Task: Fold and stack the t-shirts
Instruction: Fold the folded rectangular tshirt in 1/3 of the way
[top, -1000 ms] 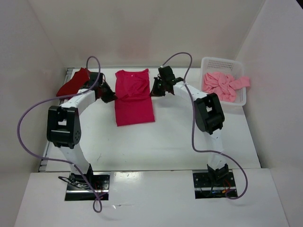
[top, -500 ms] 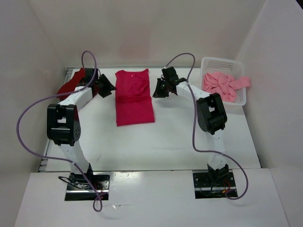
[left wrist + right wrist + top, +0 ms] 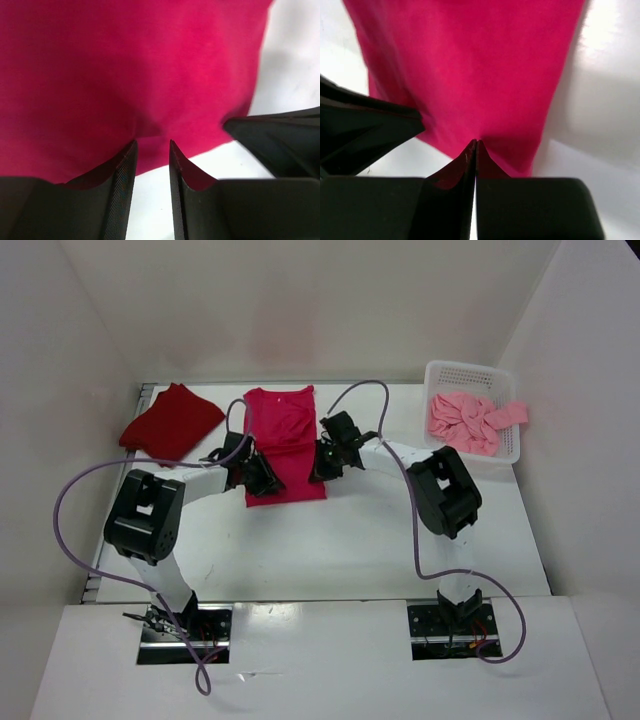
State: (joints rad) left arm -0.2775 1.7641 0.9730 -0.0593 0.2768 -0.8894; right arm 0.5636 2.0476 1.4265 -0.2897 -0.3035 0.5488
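The bright crimson-pink t-shirt [image 3: 285, 435] lies folded lengthwise as a narrow strip at the middle back of the table. My left gripper [image 3: 268, 480] is at its near left hem corner. In the left wrist view [image 3: 152, 142] its jaws stand narrowly apart with the shirt's hem [image 3: 125, 65] between them. My right gripper [image 3: 318, 468] is at the near right hem corner. In the right wrist view [image 3: 476, 141] its jaws are closed, with the tips on puckered cloth [image 3: 470, 65]. The dark red t-shirt [image 3: 172, 422] lies folded at the back left. The salmon pink t-shirt [image 3: 465, 418] lies crumpled in the basket.
The white perforated basket [image 3: 470, 368] stands at the back right corner, with a sleeve hanging over its right rim. White walls close in the table on three sides. Purple cables loop over both arms.
Both grippers have moved from the far sides of the crimson-pink shirt down to its near hem corners. The left arm no longer hides the dark red shirt.
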